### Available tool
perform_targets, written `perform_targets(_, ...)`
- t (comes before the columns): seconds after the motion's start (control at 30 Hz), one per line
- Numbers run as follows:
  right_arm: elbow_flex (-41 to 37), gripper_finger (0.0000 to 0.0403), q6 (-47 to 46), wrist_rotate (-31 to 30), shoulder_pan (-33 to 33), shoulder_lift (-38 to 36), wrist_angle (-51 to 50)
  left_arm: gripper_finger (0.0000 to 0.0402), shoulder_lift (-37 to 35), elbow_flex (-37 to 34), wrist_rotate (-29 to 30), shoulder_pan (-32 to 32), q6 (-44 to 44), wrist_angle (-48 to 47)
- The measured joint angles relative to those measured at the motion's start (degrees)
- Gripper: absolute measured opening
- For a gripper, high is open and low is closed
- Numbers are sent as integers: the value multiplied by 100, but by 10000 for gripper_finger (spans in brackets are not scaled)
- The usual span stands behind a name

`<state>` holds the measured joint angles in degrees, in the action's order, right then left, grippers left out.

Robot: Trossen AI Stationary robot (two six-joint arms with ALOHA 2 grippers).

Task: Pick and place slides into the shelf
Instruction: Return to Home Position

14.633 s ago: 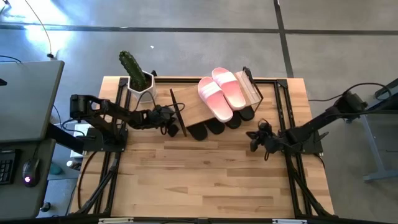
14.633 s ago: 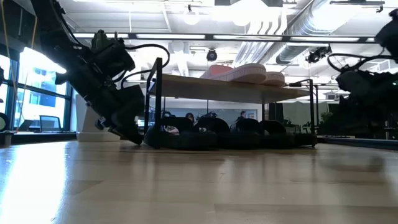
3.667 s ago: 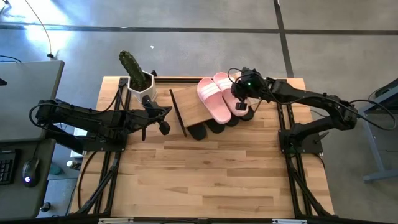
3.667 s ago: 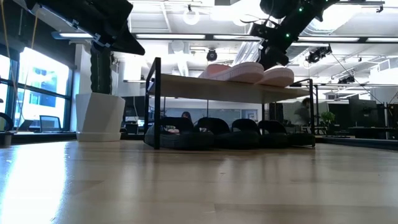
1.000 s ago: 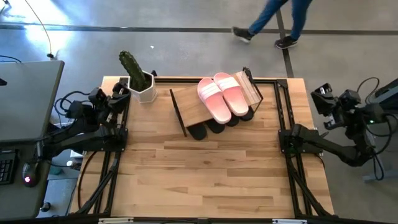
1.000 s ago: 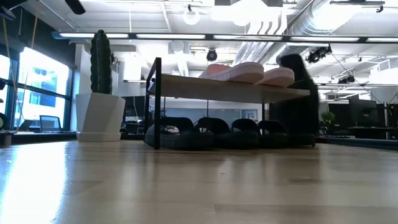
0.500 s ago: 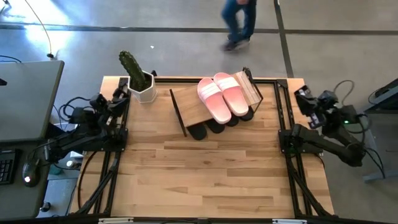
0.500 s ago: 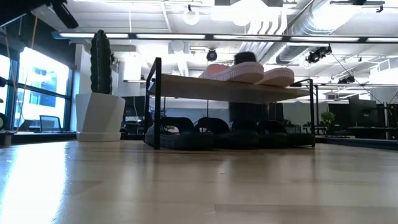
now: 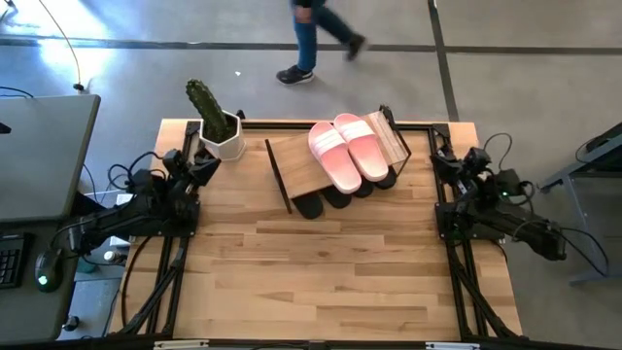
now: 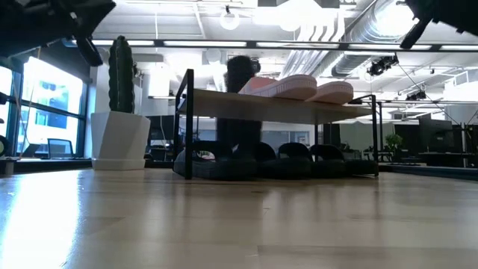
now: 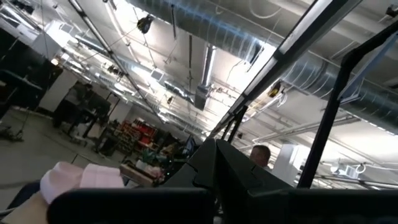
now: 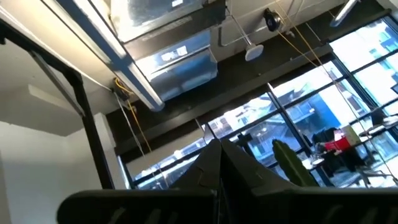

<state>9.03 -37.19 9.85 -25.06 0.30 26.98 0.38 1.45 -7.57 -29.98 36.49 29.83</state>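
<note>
The near half of the light wooden tabletop (image 9: pixel 321 282) lies open from side to side. At the far middle stands the low wood-topped, black-framed shelf (image 9: pixel 296 167), with pale pink slides (image 9: pixel 348 151) covering its right part and black slides (image 10: pixel 261 161) filling the gap beneath. A green cactus in a white pot (image 9: pixel 216 131) blocks the far left corner.

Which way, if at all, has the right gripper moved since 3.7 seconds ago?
Yes: the right gripper withdrew from the pink slides to the table's right edge.
</note>
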Motion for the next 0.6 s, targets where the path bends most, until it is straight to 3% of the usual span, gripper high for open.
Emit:
perform_targets(0.33, -845, 0, 423, 143, 0, -2, 559, 0, 0, -98, 37, 0, -55, -446)
perform_targets(0.6, -843, 0, 1384, 474, -1, -2, -448, 0, 0, -96, 37, 0, -941, -1553)
